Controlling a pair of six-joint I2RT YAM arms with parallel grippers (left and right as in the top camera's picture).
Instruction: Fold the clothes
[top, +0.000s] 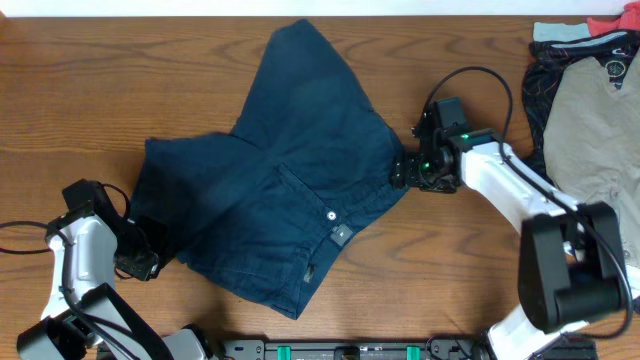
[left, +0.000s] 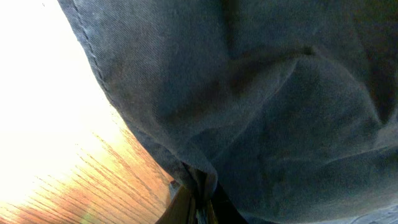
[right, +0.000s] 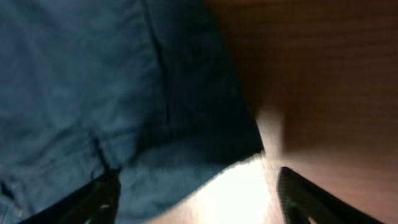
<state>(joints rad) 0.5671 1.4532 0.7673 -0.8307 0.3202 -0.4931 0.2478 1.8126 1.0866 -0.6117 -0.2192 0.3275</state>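
The dark navy-blue shorts (top: 290, 170) lie spread on the wooden table, one leg pointing to the far side, the waistband with its button (top: 331, 214) toward the near right. My left gripper (top: 140, 262) is at the shorts' near left corner and is shut on a pinch of the navy cloth (left: 249, 106). My right gripper (top: 400, 170) is at the shorts' right edge. In the right wrist view its fingers (right: 199, 199) are spread wide, one over the cloth (right: 93, 81), one over bare table.
A beige-khaki garment (top: 600, 120) and a black patterned garment (top: 540, 90) lie heaped at the far right of the wooden table (top: 100, 80). The table's near edge is close to both arm bases.
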